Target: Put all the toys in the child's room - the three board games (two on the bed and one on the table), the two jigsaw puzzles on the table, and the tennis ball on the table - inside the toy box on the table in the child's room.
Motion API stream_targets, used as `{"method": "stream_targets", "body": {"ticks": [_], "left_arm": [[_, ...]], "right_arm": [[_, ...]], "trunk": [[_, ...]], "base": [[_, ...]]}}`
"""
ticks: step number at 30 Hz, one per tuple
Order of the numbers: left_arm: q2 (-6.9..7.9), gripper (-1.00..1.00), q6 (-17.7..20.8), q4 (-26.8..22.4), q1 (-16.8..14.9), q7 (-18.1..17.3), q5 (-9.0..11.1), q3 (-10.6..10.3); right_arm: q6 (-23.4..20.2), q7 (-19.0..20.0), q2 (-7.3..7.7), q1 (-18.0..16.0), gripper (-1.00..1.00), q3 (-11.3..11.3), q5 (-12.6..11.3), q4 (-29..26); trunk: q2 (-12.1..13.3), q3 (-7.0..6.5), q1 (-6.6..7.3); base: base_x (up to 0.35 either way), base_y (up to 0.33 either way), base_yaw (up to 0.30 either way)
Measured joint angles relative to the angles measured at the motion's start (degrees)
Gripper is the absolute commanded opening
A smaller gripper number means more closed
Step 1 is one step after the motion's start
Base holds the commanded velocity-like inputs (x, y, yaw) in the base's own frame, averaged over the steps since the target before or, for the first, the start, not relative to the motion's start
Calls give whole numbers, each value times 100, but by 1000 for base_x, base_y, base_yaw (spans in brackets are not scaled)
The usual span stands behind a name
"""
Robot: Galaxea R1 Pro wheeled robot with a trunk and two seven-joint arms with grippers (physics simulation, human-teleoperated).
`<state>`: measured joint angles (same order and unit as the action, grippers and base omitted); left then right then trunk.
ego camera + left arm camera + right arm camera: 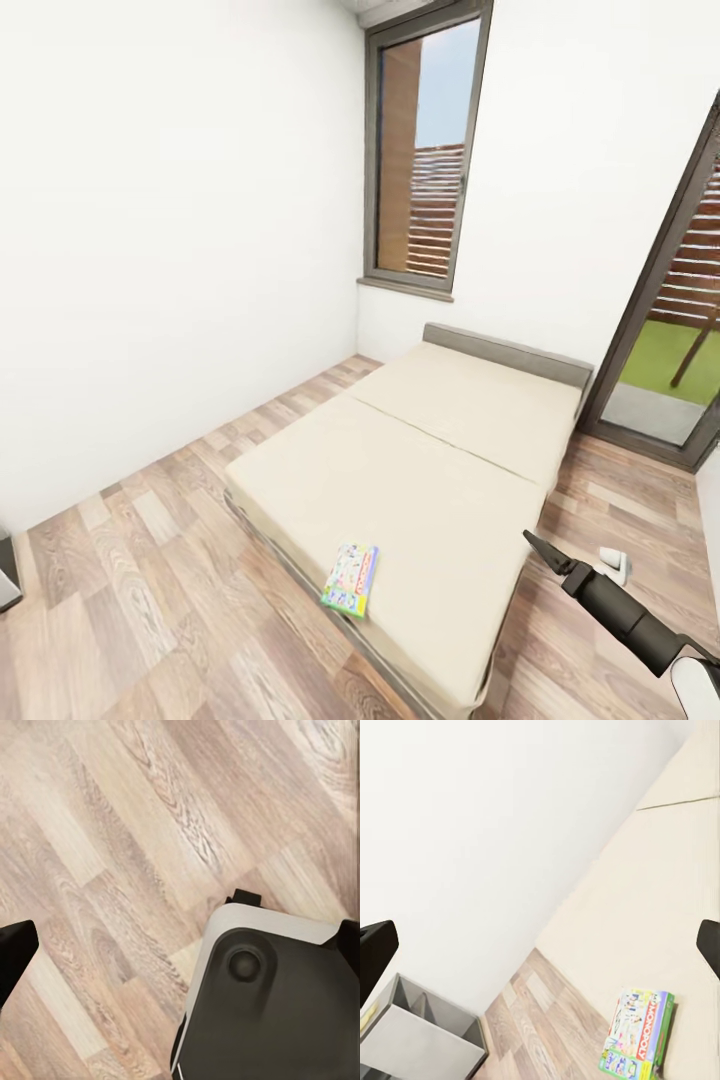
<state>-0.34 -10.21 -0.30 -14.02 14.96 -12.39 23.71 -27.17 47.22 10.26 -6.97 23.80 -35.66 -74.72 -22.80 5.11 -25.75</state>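
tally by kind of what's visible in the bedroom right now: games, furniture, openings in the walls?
Board game: 1, near the bed's front edge
Bed: 1, with 2 mattresses
Window: 1
Glass door: 1
Grey table: 1, only partly in view
Total: 5

White-green-yellow board game (640,1035) lying flat near the edge of the bed (675,907), red band along its lid reading "MONOPOLY" in white capitals in the right wrist view, smaller print on the lid too blurred to read
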Motion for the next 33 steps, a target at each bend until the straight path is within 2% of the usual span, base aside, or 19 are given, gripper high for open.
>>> {"method": "stream_targets", "body": {"ticks": [33], "left_arm": [[0,100,0,0,0,0,1,2]], "right_arm": [[3,0,-7,0,100,-2,11,0]], "trunk": [[1,-240,0]], "base": [[0,0,-195]]}}
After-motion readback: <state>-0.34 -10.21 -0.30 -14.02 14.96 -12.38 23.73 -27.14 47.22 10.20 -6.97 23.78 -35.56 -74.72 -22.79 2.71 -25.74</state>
